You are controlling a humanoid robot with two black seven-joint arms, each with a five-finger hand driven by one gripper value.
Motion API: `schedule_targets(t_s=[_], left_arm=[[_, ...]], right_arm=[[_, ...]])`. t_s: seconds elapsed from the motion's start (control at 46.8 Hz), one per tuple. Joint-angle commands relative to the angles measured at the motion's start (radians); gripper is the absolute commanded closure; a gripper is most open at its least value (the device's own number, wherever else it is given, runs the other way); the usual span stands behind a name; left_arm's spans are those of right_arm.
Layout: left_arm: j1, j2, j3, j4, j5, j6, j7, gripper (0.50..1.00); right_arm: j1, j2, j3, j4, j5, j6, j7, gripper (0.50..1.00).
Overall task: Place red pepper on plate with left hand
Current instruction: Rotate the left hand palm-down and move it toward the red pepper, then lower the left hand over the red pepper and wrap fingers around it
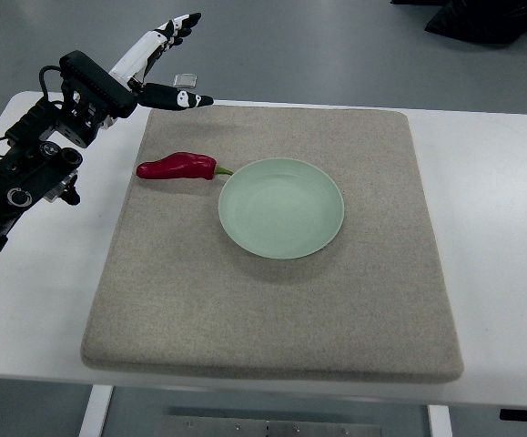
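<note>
The left hand (163, 59) hovers with fingers spread and empty above the mat's (272, 300) far left corner. The red pepper (177, 167) lies on the mat, its stem just beside the pale green plate (322, 238). A clumsy descent could roll the glossy pepper away or knock the plate.

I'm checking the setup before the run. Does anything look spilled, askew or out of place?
Nothing stands out. The red pepper lies whole on the mat just left of the empty plate, its stem at the rim. The left hand hovers open beyond the mat's far-left corner.
</note>
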Motion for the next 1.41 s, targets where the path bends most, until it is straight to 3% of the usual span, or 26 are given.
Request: schedule_targets(t_s=[0.0, 0.321, 1.389], left_arm=[[0.001, 0.028, 0.003, -0.025, 0.071, -0.006, 0.01, 0.519], [0.007, 0.059, 0.01, -0.021, 0.288, -0.018, 0.098, 0.521], [-0.003, 0.174, 0.217, -0.107, 0.394, -0.018, 0.096, 0.527]], right_arm=[[0.0, 0.0, 0.0, 0.0, 0.0, 0.0, 0.0, 0.568], [0.0, 0.0, 0.0, 0.0, 0.0, 0.0, 0.0, 0.568], [0.0, 0.0, -0.001, 0.0, 0.0, 0.0, 0.0, 0.568]])
